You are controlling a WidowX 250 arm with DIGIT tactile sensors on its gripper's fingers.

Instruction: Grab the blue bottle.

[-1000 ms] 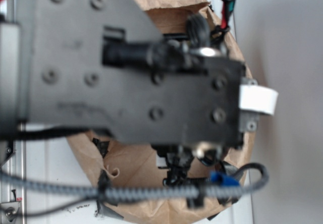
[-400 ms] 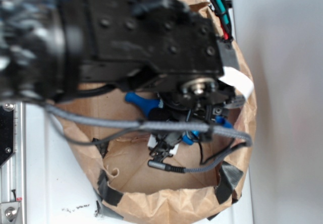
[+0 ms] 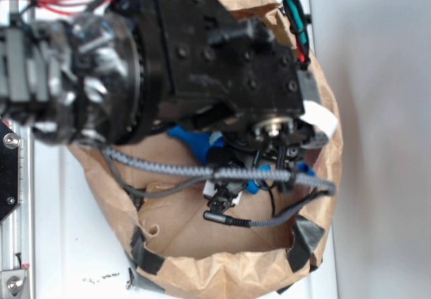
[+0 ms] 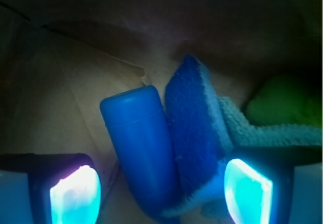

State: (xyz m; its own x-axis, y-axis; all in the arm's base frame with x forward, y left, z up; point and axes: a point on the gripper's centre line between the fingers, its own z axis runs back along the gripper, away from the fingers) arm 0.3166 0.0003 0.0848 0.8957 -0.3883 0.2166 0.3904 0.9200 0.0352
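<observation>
In the wrist view the blue bottle [image 4: 141,148] lies on the brown paper floor of a bag, its flat base pointing away from me and its body running down between my fingers. My gripper [image 4: 161,196] is open, with one lit fingertip [image 4: 75,193] left of the bottle and the other right of it, neither touching. A darker blue sponge [image 4: 194,133] leans against the bottle's right side, inside the same gap. In the exterior view the black arm [image 3: 215,63] reaches into the paper bag [image 3: 222,272] and covers the gripper; part of the bottle [image 3: 185,137] shows under it.
A teal ribbed cloth [image 4: 262,130] lies right of the sponge, with a green object [image 4: 285,100] behind it. The bag's walls [image 3: 326,110] ring the arm closely. A grey braided cable [image 3: 175,170] crosses the bag's opening.
The arm has swung from lying across the bag's mouth to reaching down into it, uncovering the bottle in the exterior view. Since 0.4 s ago it has visibly shifted to the right.
</observation>
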